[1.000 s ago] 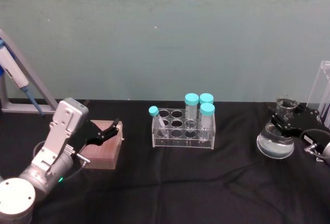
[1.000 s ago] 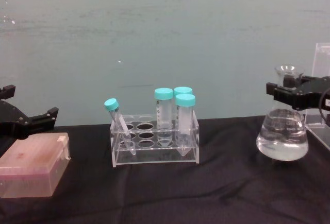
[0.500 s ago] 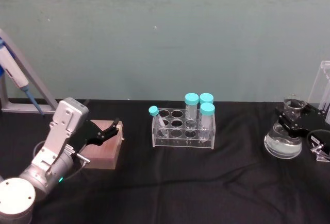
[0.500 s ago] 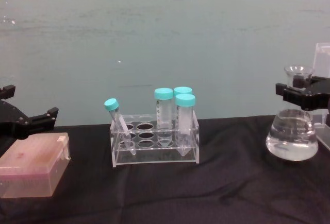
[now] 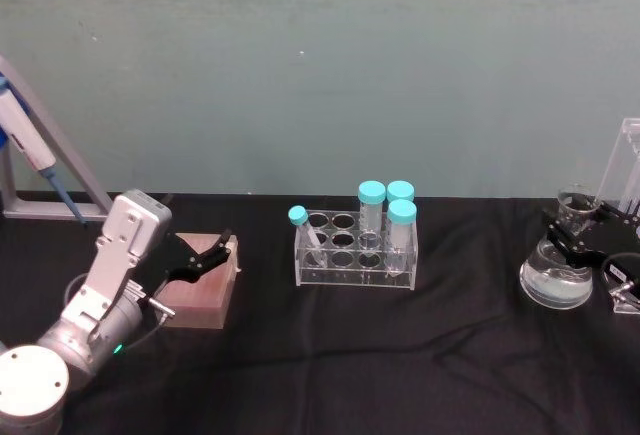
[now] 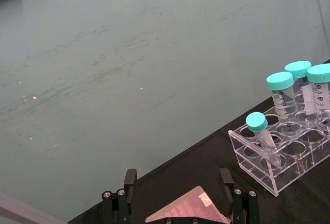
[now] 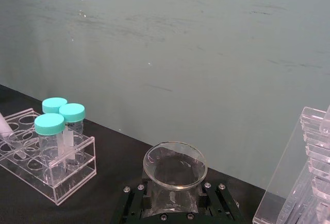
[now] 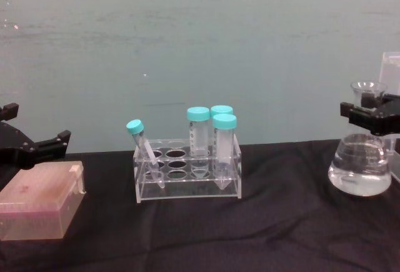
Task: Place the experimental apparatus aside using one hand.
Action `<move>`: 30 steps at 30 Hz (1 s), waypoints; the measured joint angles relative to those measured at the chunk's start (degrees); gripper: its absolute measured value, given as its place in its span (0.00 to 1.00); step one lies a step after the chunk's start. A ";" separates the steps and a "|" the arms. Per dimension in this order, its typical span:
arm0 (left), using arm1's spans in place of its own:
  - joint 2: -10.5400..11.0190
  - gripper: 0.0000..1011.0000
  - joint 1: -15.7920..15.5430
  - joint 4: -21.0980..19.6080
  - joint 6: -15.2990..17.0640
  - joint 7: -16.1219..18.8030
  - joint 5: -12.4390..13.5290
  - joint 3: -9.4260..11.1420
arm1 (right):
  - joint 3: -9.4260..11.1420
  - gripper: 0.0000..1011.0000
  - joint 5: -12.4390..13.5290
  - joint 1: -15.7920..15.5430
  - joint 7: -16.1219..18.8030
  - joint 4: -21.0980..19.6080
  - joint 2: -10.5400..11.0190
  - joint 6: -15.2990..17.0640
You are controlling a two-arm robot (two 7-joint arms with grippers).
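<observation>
The conical glass flask (image 5: pixel 556 281) (image 8: pixel 362 169) with clear liquid is at the far right of the black table. My right gripper (image 5: pixel 578 227) (image 8: pixel 370 112) (image 7: pixel 175 201) is shut on its neck just under the rim. The flask's base is at the cloth or barely above it; I cannot tell which. Just right of the flask stands the tall clear acrylic stand (image 5: pixel 629 169) (image 7: pixel 305 183) (image 8: pixel 391 65), close to it but apart. My left gripper (image 5: pixel 203 255) (image 8: pixel 39 147) (image 6: pixel 178 190) hangs open over a pink box at the left.
A clear rack (image 5: pixel 355 252) (image 8: pixel 187 173) with teal-capped tubes stands mid-table. The pink box (image 5: pixel 203 293) (image 8: pixel 39 202) lies at the left. A blue-and-white pipette (image 5: pixel 28 145) leans on a grey stand at the back left. Open cloth lies between rack and flask.
My right gripper has carried the flask to the right, closer to the acrylic stand, and slightly lower. The left arm has stayed still.
</observation>
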 joint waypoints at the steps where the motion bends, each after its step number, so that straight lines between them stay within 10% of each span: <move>1: 0.00 0.99 0.00 0.00 0.00 0.00 0.00 0.00 | 0.11 0.45 -0.02 -0.02 0.00 0.05 -0.01 0.00; 30: 0.00 0.99 0.00 0.00 0.00 0.00 0.00 0.00 | 0.92 0.45 -0.69 -0.11 0.72 1.21 0.00 -0.52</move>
